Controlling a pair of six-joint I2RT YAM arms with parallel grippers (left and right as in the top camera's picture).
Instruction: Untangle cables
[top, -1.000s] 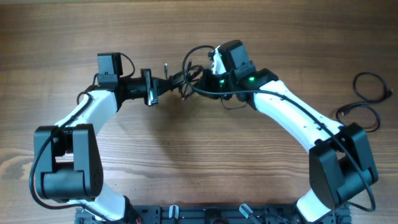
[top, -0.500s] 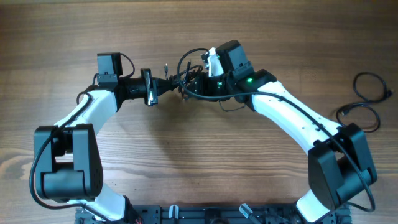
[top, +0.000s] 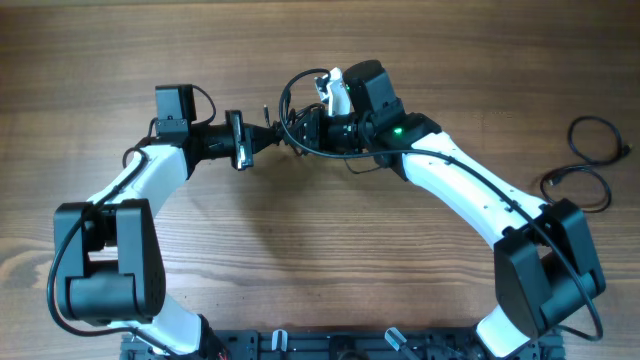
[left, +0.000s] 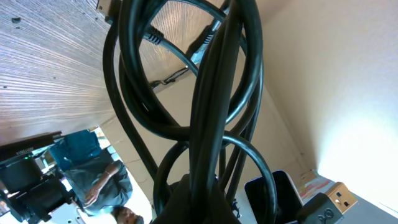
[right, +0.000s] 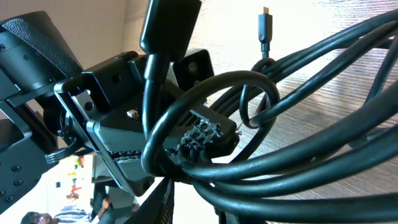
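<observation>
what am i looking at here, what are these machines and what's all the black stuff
These are two robot arms at a wooden table. The wide picture looks down from above; the two close-ups come from a camera on each wrist. The left hand is shut on a tangled bundle of black cables, with small plugs on the ends. The right hand reaches into the same bundle, but whether it grips is unclear. One loose cable lies on the table at the far right.

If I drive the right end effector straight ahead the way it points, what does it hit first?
The cables, looped directly ahead. Just beyond them is the left end effector, clamped on the same bundle. The exact gap is unclear.
</observation>
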